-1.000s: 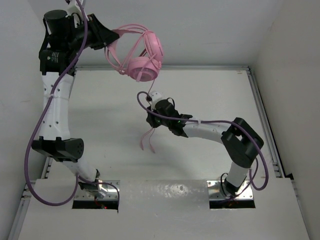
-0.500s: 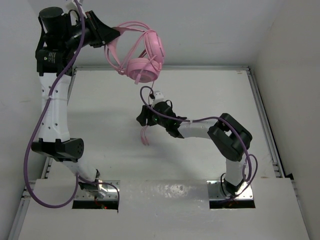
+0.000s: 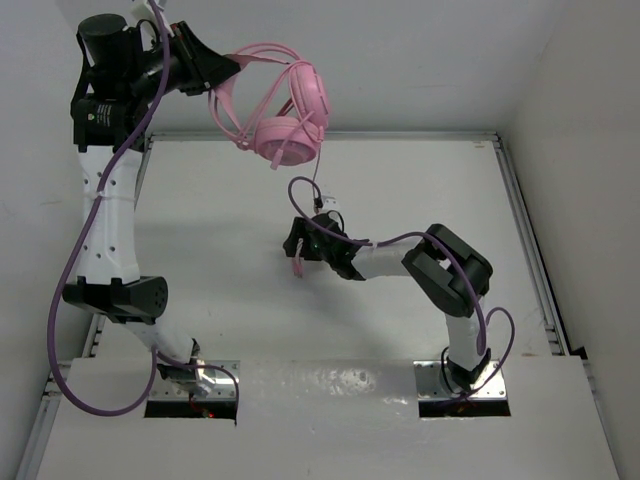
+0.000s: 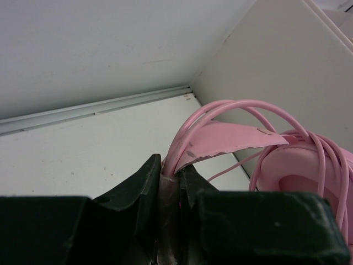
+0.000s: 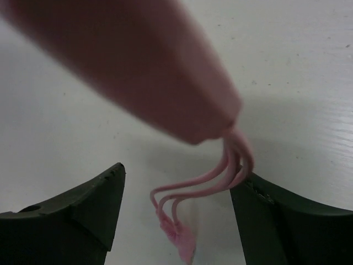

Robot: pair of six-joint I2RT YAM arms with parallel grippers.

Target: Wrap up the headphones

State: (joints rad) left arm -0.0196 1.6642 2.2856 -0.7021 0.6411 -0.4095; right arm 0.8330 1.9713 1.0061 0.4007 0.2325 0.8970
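My left pincer (image 3: 215,68) (image 4: 170,185) is clamped tight on the thin curved headband (image 4: 220,141) of the pink over-ear headphones (image 3: 288,105) (image 4: 300,165) with round padded earcups. It holds them in the air above the far edge of the white worktop (image 3: 200,220), toward its far left corner. Their thin pink cord (image 3: 297,266) (image 5: 209,185) hangs down to my right pincer (image 3: 293,240) (image 5: 176,215), low over the middle of the worktop, whose jaws stand wide apart with bunched cord loops dangling between them, close against one finger.

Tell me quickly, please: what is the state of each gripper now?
Left gripper: closed on the headband of the headphones.
Right gripper: open; the pink cord hangs between its fingers.
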